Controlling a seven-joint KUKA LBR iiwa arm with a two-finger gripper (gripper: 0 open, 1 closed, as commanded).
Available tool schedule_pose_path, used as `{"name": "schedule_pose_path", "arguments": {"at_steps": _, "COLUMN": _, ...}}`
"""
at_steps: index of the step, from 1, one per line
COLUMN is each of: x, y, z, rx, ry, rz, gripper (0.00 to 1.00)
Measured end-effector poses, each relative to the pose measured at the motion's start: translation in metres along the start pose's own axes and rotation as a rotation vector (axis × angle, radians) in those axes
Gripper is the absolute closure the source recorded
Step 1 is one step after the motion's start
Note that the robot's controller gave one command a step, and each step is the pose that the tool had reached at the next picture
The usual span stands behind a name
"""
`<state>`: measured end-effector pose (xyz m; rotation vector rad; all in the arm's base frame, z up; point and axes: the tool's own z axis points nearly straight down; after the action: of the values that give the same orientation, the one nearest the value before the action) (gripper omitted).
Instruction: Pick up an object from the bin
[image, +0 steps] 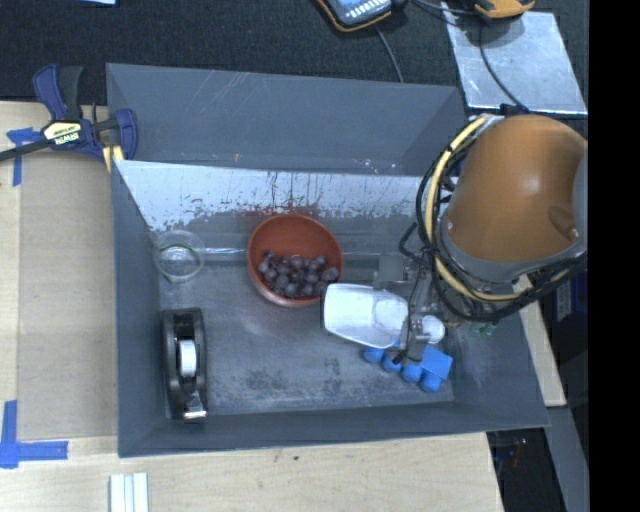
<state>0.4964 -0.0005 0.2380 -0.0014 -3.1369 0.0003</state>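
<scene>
Dim even light; sheen on bin (300, 185) wall.

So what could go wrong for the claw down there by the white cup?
The claw is down between the tipped white cup and the blue plastic piece. It might bump the cup, which could roll into the orange bowl of dark grapes. Or it might shove that piece against the bin wall.

1 ea: bowl (272, 236), glass (179, 259), tape dispenser (186, 362), white cup (355, 312), blue toy (425, 368).
</scene>
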Motion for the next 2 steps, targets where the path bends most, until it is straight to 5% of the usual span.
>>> {"name": "schedule_pose_path", "arguments": {"at_steps": 1, "x": -0.002, "y": 0.0, "z": -0.003, "rx": 0.0, "ry": -0.008, "rz": 0.0, "gripper": 0.0}}
{"name": "schedule_pose_path", "arguments": {"at_steps": 2, "x": -0.027, "y": -0.085, "z": 0.138, "rx": 0.0, "ry": -0.014, "rz": 0.162, "gripper": 0.0}}
